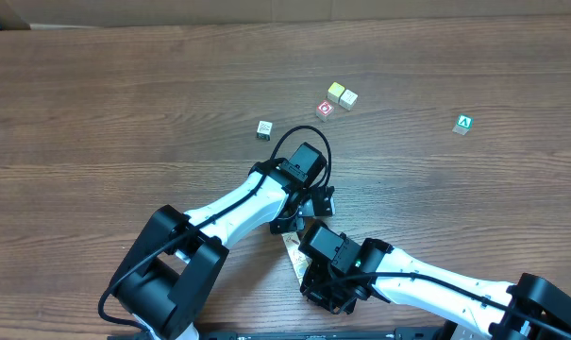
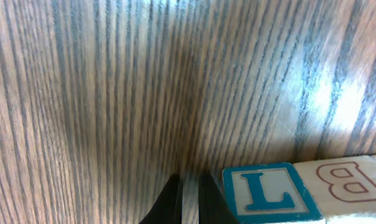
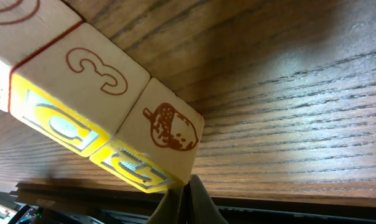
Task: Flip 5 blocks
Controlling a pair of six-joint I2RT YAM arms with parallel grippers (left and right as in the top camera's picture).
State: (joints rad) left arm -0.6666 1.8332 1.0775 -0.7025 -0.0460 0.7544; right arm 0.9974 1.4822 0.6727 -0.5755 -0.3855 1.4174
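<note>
Both arms crowd the low centre of the wood surface (image 1: pixel 125 85).

Left hand (image 2: pixel 186 202): fingers pressed together w/ only a hairline slit btwn them, nothing held. Its tips are over bare wood. The blue-framed "L" block (image 2: pixel 265 191) is just beside them on the view's right, and the red "B" block (image 2: pixel 349 180) touches that one further right.

Right hand (image 3: pixel 180 208): also closed tight and empty. Its tips sit right under the lower corner of the acorn block (image 3: pixel 169 127); touching or a hair apart, can't tell. The acorn block butts against the "3" block (image 3: pixel 97 71), and a third pale block (image 3: pixel 17 34) sits beyond that, cut off by the frame edge. The side faces of the acorn and "3" blocks are yellow.

From overhead the row of blocks (image 1: pixel 292 247) shows only as a pale strip btwn the two hands. It is mostly covered by the arms, so no count is possible there.

Further up the surface, well apart from the hands:
- a small pale cube w/ a dark mark (image 1: pixel 263 128)
- a red-framed cube (image 1: pixel 325 110)
- a yellow-topped cube (image 1: pixel 335 92) touching a cream cube (image 1: pixel 348 98)
- a green "A" cube (image 1: pixel 463 124), alone at far right
</note>
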